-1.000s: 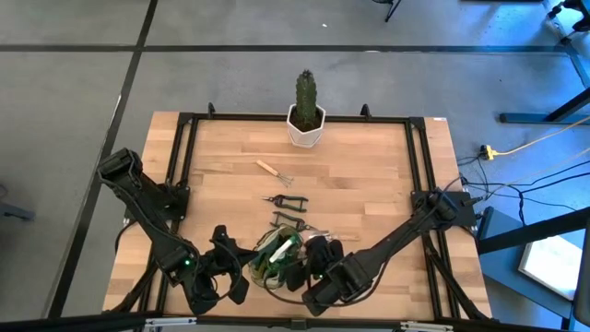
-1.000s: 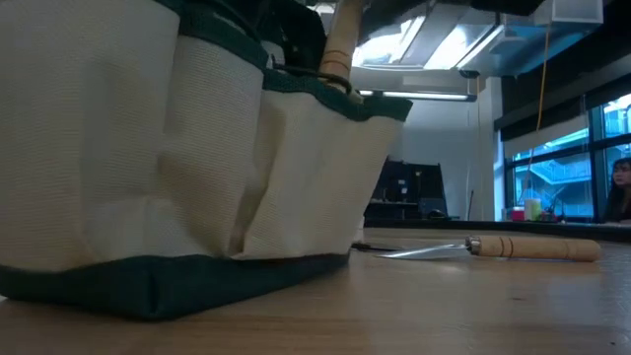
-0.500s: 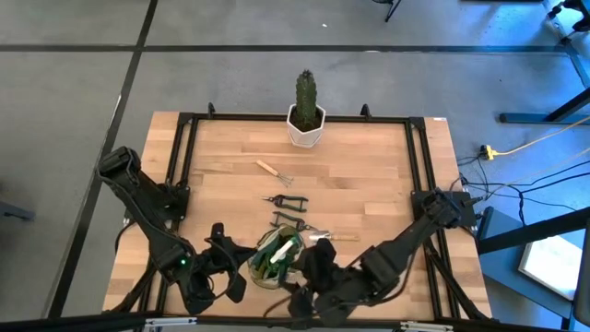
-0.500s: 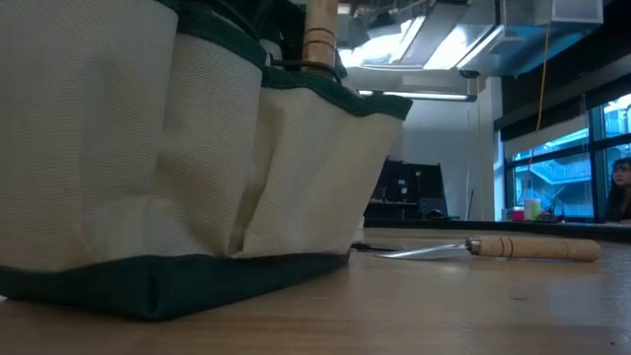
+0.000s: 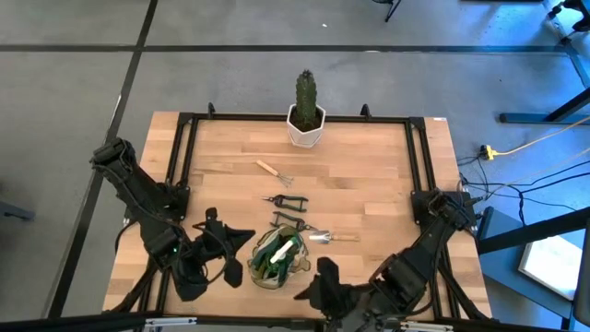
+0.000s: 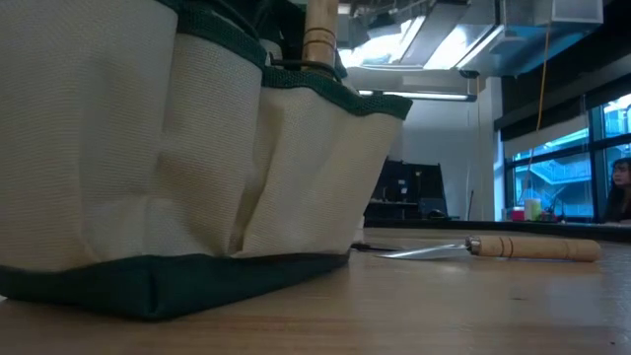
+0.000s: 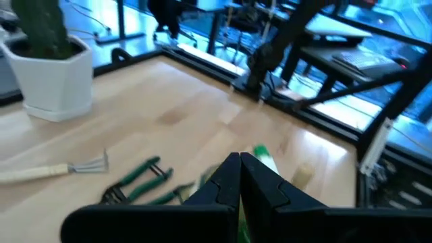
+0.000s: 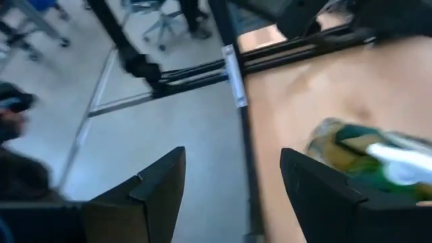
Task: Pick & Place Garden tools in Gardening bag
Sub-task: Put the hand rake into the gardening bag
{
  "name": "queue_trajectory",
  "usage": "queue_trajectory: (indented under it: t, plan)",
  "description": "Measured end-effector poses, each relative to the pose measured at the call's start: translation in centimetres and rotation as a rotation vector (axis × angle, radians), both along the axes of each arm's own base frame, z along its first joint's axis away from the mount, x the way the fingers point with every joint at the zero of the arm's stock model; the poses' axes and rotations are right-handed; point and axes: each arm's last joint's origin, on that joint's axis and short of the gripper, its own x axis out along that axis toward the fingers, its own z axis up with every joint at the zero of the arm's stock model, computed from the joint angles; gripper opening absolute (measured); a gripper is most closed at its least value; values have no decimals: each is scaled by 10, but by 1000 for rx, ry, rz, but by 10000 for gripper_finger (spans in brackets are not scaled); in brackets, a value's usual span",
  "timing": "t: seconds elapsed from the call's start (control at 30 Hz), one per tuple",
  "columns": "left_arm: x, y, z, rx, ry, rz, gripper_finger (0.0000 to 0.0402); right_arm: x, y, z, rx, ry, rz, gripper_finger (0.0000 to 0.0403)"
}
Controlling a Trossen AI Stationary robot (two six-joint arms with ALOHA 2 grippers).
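Left gripper [image 7: 240, 177] jaws closed together; right gripper [image 8: 233, 181] jaws spread wide, empty.

The high camera looks down at a slant on the whole table [image 5: 369, 184]. The low camera sits at tabletop height, very close to the gardening bag [image 6: 177, 158], facing level across into the room. The left wrist camera looks across the table toward the far cactus [image 7: 40, 27]. The right wrist camera faces the near table edge and floor; both wrist views and the high view share the bag.
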Motion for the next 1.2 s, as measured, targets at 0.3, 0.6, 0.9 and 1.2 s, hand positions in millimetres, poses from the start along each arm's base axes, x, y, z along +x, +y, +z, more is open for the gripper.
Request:
queue_trajectory:
  t: [0.3,0.6,0.9,1.2]
  plan:
    - [23,25,-1,-62,15,92,4,-19,-16,5,-172,66,-29,244]
    - [42,48,0,-89,20,166,4,-51,-40,9,-262,85,-54,244]
    - [57,67,2,-100,6,223,4,-86,-70,-32,-33,-126,-43,244]
    - [75,96,4,-165,-4,277,4,-117,-115,-60,149,-284,16,244]
